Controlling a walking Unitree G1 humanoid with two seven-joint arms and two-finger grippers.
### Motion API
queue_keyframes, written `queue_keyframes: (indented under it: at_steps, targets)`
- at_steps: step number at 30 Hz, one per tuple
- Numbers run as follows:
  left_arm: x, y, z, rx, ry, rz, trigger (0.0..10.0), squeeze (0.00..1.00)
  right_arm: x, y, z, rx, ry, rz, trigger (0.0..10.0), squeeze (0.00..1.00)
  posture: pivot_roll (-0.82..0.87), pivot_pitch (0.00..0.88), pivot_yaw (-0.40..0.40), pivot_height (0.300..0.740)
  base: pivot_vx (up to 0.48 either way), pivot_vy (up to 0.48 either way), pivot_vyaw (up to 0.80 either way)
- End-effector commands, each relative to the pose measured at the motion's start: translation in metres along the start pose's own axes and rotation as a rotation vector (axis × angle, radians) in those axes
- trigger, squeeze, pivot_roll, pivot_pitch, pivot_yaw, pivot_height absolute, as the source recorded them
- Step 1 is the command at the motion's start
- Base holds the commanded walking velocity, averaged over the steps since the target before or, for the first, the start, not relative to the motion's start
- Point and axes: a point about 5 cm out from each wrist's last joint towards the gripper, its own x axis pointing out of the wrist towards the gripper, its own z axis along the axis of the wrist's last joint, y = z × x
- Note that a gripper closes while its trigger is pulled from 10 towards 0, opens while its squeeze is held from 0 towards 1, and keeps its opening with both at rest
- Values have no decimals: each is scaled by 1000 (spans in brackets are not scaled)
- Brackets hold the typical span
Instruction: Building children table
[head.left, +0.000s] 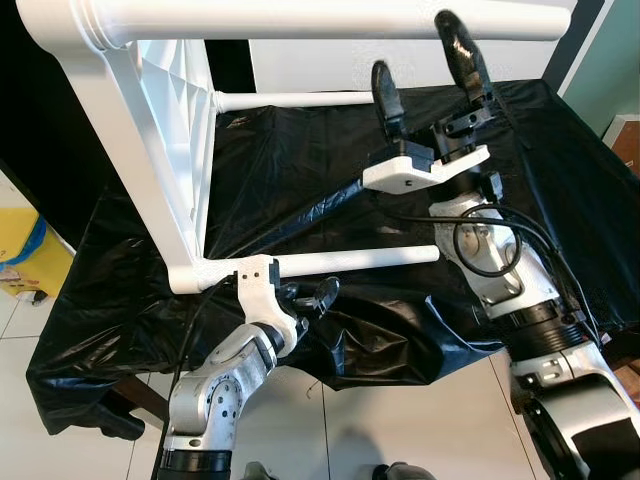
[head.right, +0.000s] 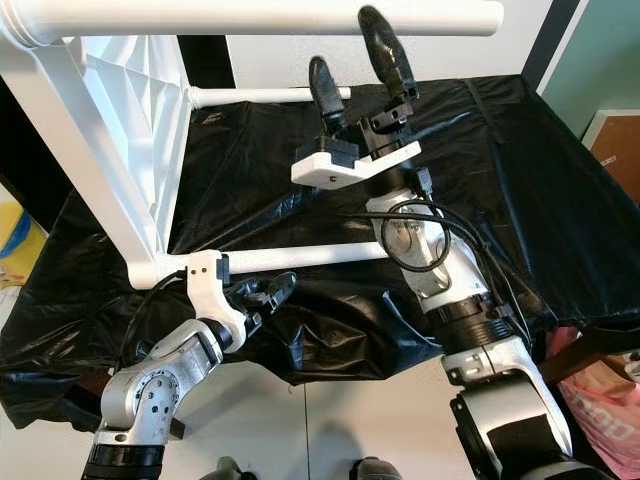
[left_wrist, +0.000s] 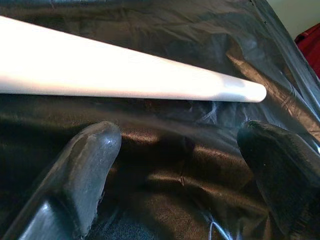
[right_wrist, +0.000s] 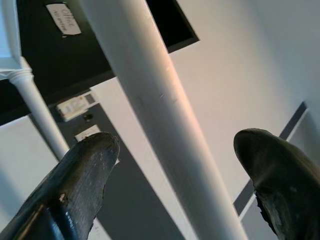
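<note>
A white children's table lies on its side on a black plastic sheet, its ribbed tabletop upright at the robot's left. Three round white legs are visible: an upper leg, a far leg and a near leg low over the sheet. The left gripper sits just below the near leg, fingers spread, holding nothing. The right gripper points upward toward the upper leg, its two fingers apart, empty.
</note>
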Motion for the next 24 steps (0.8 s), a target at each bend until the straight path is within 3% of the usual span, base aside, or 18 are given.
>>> queue_keyframes:
  at_steps: [1,8,11,14,24]
  targets:
    - [-2,-3,-3,-2,18,-44,10000,0,4,-1,1,-11,-13,-17,10000,0,-50,51,-11,740,0,0,0]
    - [-2,-1,-2,3,24,-34,10000,0,24,1,2,-21,-36,-52,10000,0,-52,49,-2,740,0,0,0]
    - [-1,-3,-1,4,29,-36,10000,0,49,8,8,-5,-60,16,10000,0,-59,51,-2,740,0,0,0]
    - [0,-3,-1,4,30,-37,10000,0,53,10,9,-4,-67,33,10000,0,-59,51,-2,740,0,0,0]
    - [4,-5,-2,-22,25,-26,10000,0,75,31,34,48,-148,254,10000,0,-66,55,-18,740,0,0,0]
